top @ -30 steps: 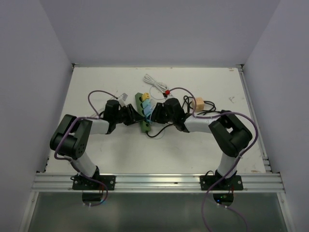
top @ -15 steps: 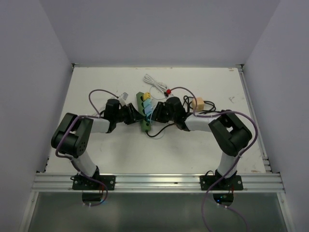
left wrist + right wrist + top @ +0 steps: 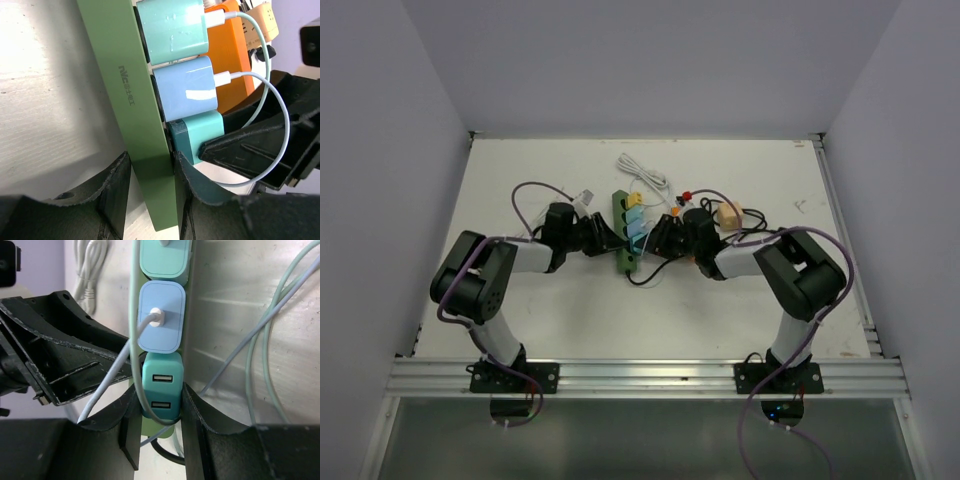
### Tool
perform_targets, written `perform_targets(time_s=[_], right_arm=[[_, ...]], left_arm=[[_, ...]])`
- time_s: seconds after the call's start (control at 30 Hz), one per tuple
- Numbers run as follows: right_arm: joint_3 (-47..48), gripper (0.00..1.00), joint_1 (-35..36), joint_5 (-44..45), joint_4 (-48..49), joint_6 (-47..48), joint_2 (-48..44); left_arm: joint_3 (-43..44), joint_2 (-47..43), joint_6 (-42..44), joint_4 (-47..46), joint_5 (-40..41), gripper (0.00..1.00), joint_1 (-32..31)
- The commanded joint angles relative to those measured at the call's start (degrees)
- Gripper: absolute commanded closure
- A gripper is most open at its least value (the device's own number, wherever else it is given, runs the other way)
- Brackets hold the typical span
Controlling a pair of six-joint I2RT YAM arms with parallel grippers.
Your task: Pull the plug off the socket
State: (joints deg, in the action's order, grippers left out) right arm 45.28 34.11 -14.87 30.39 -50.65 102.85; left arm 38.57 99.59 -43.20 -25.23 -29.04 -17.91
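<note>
The long, narrow dark-green plastic power strip [image 3: 623, 228] lay near the middle of the white table [image 3: 570, 310], running away from the arm bases, and both arms were folded in toward it from either side. The left gripper [image 3: 150, 175] was closed narrow across the strip's width close to its near end, with one black finger [image 3: 114, 197] pressed to each long edge. The right gripper [image 3: 161, 407] was clamped on the squat teal plastic plug [image 3: 160, 385], which had two USB ports in its top, and its pads bore on the plug's two sides. This plug sat in the socket nearest the held end, and its base met the strip's face as far as the left wrist view showed. Just beside it in the row stood a pale-blue rounded plug [image 3: 161, 315] with a white cable [image 3: 112, 375] in its top, and beyond that a mint-green plug [image 3: 165, 257]. The white cable curved down beside the teal plug. A shorter orange plastic strip [image 3: 232, 55] lay behind the plugs in the left wrist view. A thin black cord [image 3: 642, 277] trailed from the green strip's near end, and a coil of white cord [image 3: 642, 172] lay farther back on the table
</note>
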Motion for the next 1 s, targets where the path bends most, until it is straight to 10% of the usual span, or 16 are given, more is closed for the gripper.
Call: perform_targets(time_s=[0.0,0.47,0.8,0.97], right_arm=[[-4.1,0.91,-4.6,-8.9,16.0,-7.1,1.2],[8.7,0.89,1.0,4.7,-19.1,10.9,-7.0],[3.6,0.91,0.9,11.7,-17.2,9.1,-4.2],[-3.1,0.89,-1.7,-0.9,4.2,-0.3,-0.8]], left_arm=[[-2.1,2.6,7.5,9.7,14.9,1.00,3.1],[-1.2,5.8,7.6,9.7,15.3,1.00,3.1],[-1.4,5.3,6.5,9.9,18.0,1.00,2.2],[-1.3,4.6,6.5,9.9,17.6,1.00,2.2]])
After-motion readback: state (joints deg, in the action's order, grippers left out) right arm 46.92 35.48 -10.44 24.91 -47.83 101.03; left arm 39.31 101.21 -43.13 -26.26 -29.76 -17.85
